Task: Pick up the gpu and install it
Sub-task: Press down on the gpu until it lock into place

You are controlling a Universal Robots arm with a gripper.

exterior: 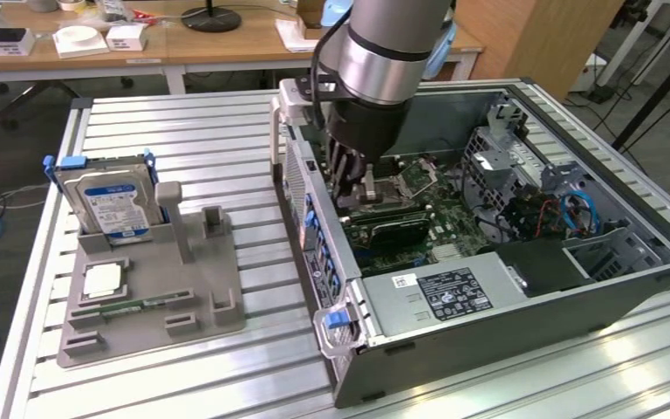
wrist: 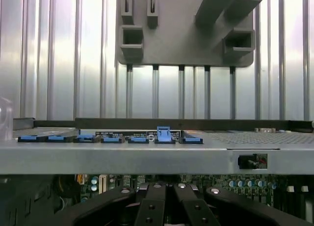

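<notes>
Inside case [exterior: 614,288], gpu [exterior: 391,229] upright, lengthwise

Black gpu [exterior: 387,229], flat-edged, upright on the motherboard inside the case.

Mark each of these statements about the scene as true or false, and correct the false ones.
1. The hand is inside the open computer case. True.
2. The hard drive lies flat on the table. False: it stands upright in the grey holder.
3. The hand is wide open. False: it is shut.
4. The green memory stick lies on the grey holder. True.
5. The gpu waits on the grey holder. False: a black card sits in the case, under the hand.
</notes>
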